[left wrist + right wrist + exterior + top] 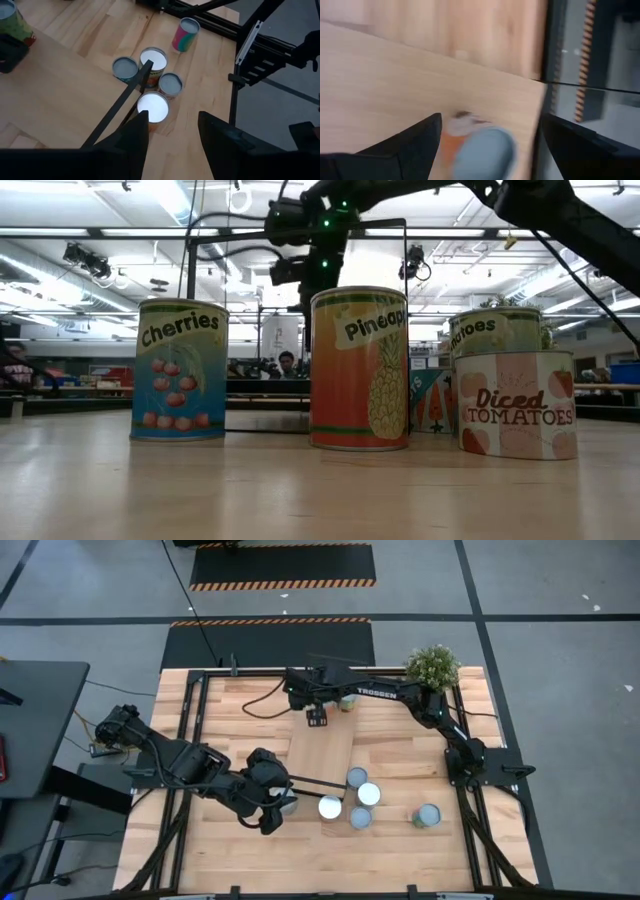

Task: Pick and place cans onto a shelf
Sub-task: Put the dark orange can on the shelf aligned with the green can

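Several cans stand in a cluster (356, 797) on the table at the near right of the pale shelf (322, 755); one more can (427, 816) stands farther right. A green can (347, 702) is at the shelf's far end. My right gripper (490, 120) hangs open over the shelf's far end (317, 719), pointing steeply down, with an orange can with a pale blue top (482, 150) near its fingertips. My left gripper (172, 120) hovers open and empty above the table (272, 810), left of the cluster; the nearest can (152, 107) lies just beyond its fingertips. My right gripper stands from above with one finger on either side of the orange can, the can upright on the shelf. A gap shows at one finger; whether the other finger touches the can I cannot tell.
A potted plant (432, 667) stands at the table's far right corner. The shelf's thin black frame (120, 102) runs between my left gripper and the cluster. In the low view the Cherries (180, 370), Pineapple (360, 370) and Diced Tomatoes (515, 405) cans stand side by side.
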### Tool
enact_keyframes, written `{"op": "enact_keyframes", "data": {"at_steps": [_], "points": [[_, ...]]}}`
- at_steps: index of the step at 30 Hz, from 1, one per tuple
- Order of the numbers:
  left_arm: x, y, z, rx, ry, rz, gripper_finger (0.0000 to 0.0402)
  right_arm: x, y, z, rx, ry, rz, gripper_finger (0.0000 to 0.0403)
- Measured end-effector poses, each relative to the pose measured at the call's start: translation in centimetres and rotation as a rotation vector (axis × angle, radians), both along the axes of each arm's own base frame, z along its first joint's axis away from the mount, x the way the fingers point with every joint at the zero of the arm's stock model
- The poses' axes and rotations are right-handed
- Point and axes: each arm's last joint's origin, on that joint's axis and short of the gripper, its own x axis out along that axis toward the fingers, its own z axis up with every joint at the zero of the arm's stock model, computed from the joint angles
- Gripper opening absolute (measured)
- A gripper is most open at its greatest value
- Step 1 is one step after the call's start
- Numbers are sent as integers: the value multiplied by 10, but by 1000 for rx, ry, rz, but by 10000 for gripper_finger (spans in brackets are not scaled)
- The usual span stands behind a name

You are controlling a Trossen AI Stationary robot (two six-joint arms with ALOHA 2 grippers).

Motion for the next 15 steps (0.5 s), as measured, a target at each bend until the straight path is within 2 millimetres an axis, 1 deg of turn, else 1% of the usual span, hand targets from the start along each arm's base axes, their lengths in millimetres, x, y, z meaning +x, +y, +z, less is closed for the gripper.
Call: {"op": "enact_keyframes", "data": {"at_steps": [4, 8, 11, 15], "points": [[0, 0, 0, 7, 1, -7, 176, -6, 10, -6, 47, 75, -10, 348], [0, 0, 0, 10, 1, -8, 176, -10, 17, -17, 23, 157, -37, 348], [0, 0, 0, 10, 1, -8, 176, -11, 16, -24, -1, 175, -46, 348], [0, 0, 0, 10, 1, -9, 176, -12, 8, -33, -16, 179, -67, 348]]}}
